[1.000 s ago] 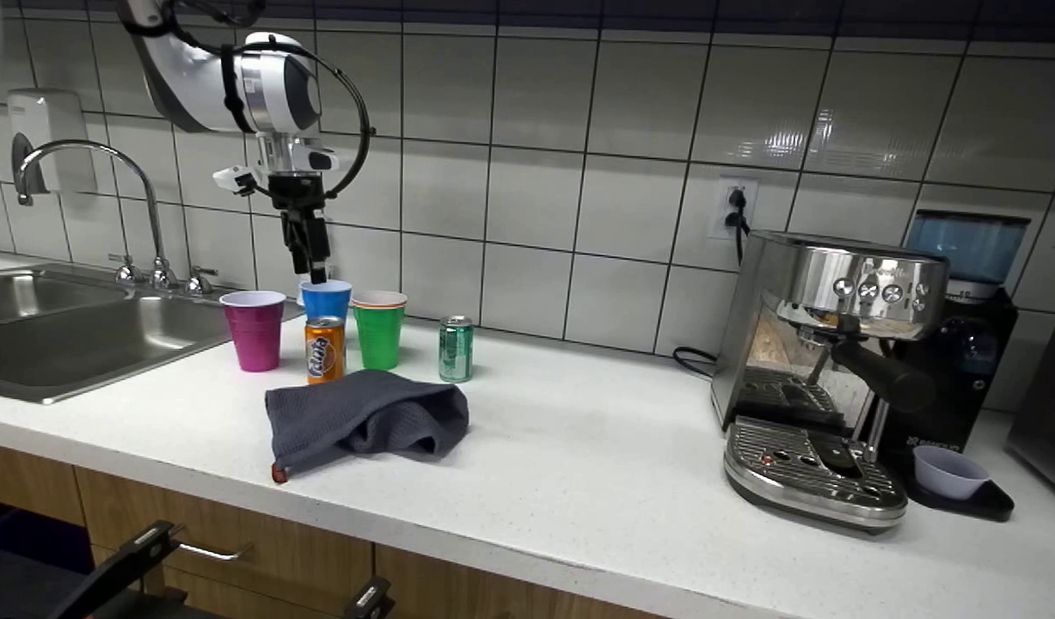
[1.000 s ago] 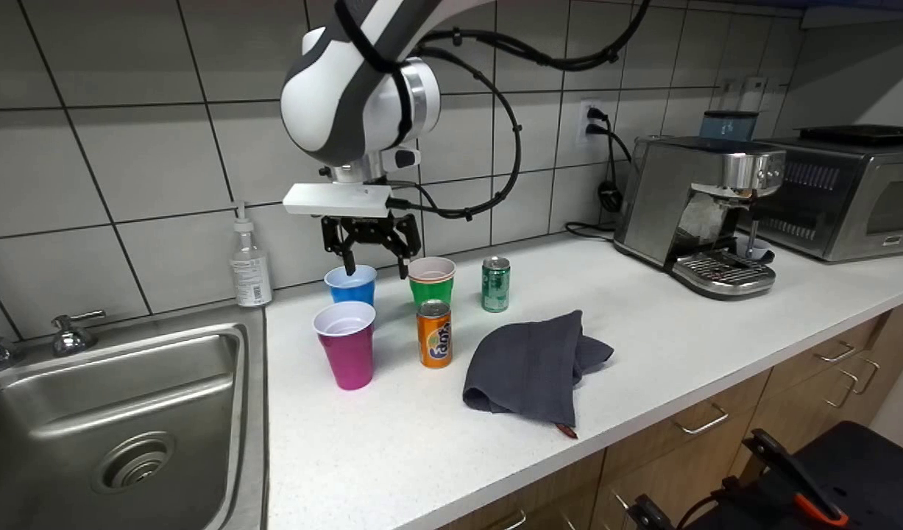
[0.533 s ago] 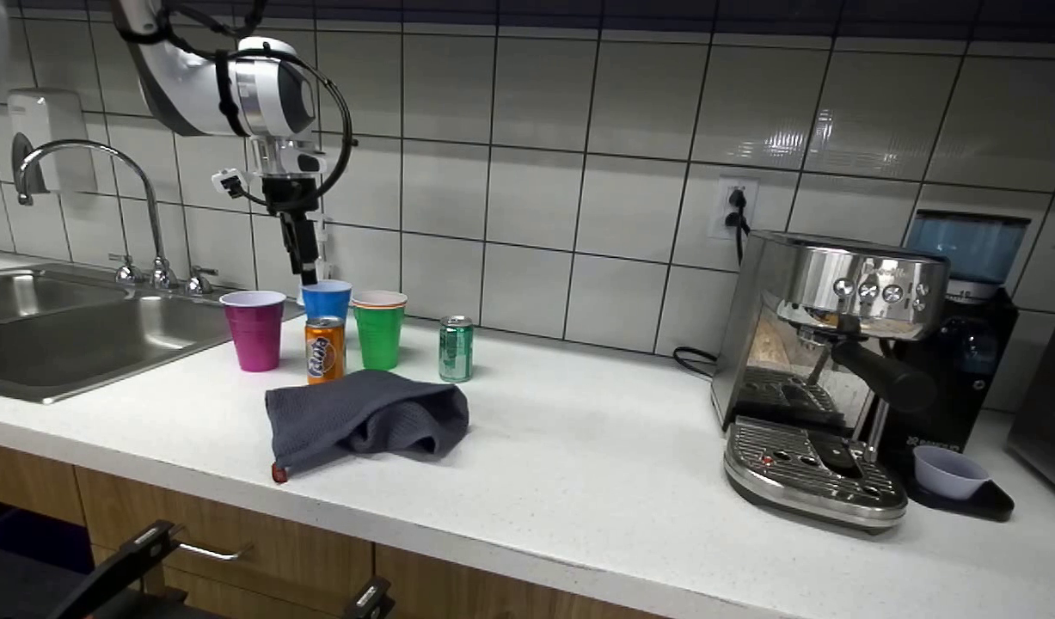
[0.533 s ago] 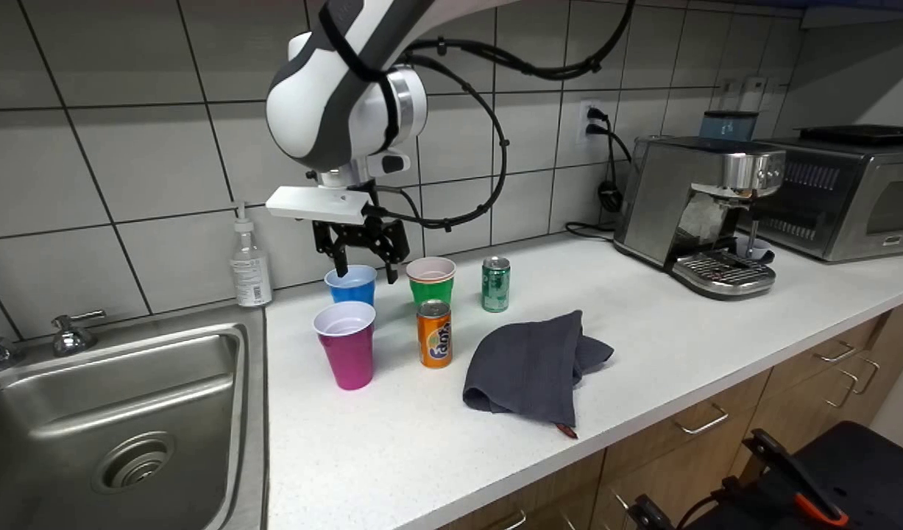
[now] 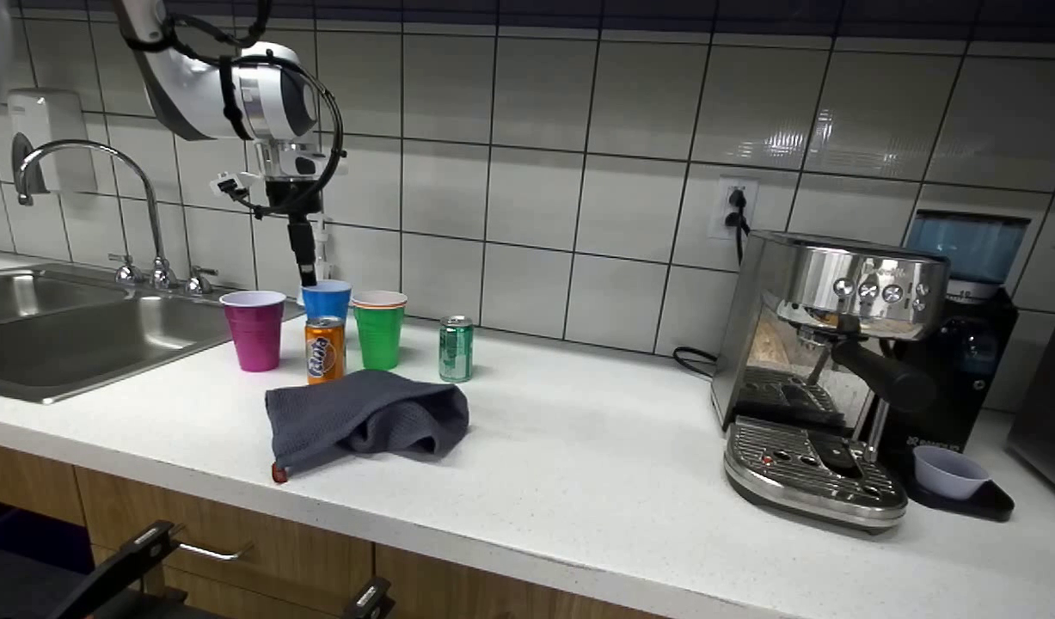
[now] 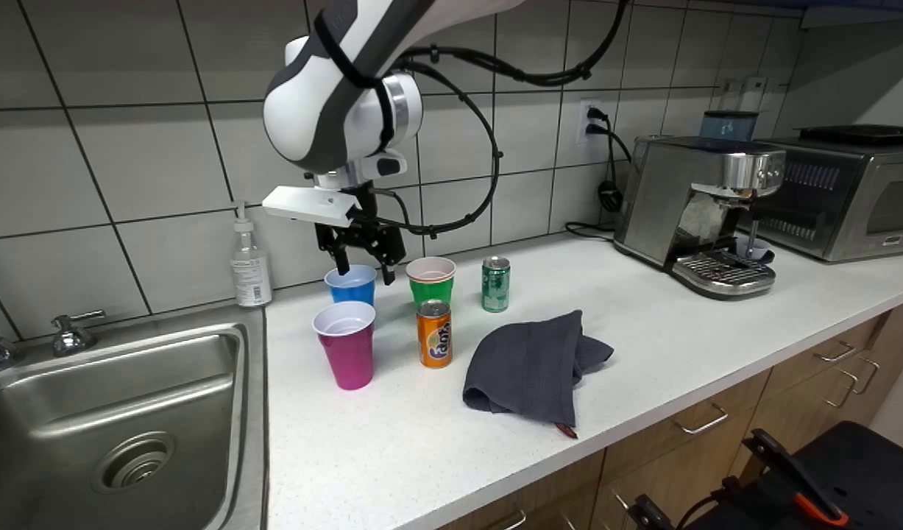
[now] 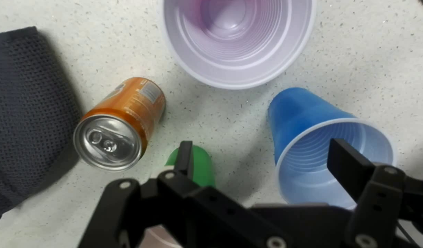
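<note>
the fingers [image 7: 349, 168] point down and stand wide apart over the back part of the tabletop [image 6: 333, 456]. in the wrist view one of them overlaps the open mouth of the blue cup [image 6: 354, 293]; whether its tip dips below the rim cannot be told. the other lies across the green cup [image 6: 431, 293] and partly hides it. the blue cup stands upright near the tiled wall [image 6: 135, 162], with the green cup upright beside it, a pinkish rim showing at the green one's mouth.

a magenta cup [image 6: 349, 353], pale inside, stands upright near the sink [image 6: 254, 397]. an orange can [image 6: 435, 338] labelled fanta stands upright between the magenta cup and a dark gray cloth [image 6: 528, 368], which lies rumpled with a reddish tip [image 5: 279, 473] poking out at its edge. a green can [image 6: 495, 285] stands upright near the green cup, on the side away from the blue one. a clear pump bottle [image 6: 251, 276] stands by the wall at the sink's back corner. well apart from the cups, further along the tabletop, sit a silver coffee machine [image 6: 664, 195] and, just beyond it, a steel oven [image 6: 848, 206].
</note>
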Controlling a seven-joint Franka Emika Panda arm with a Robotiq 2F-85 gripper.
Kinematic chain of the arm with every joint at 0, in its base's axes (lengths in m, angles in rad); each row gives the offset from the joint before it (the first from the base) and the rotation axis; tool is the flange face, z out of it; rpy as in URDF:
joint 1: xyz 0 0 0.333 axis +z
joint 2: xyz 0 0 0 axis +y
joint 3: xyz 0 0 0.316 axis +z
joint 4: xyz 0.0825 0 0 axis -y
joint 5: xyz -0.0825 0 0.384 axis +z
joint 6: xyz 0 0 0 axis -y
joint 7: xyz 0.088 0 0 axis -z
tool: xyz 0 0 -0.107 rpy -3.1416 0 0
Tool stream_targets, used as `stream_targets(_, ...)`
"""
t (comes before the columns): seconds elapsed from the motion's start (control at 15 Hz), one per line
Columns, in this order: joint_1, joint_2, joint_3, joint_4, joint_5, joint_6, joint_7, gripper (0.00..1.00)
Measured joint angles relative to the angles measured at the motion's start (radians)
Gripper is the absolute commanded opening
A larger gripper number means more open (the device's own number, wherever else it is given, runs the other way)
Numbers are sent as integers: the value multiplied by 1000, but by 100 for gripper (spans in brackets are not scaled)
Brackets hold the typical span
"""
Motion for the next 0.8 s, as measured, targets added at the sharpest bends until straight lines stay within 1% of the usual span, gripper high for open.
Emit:
stream_targets(0.33, 4, 34, -12, 30, -2, -7, 48, 100)
stream_targets(0.8, 4, 86, -28, 78, -2, -26, 78, 100)
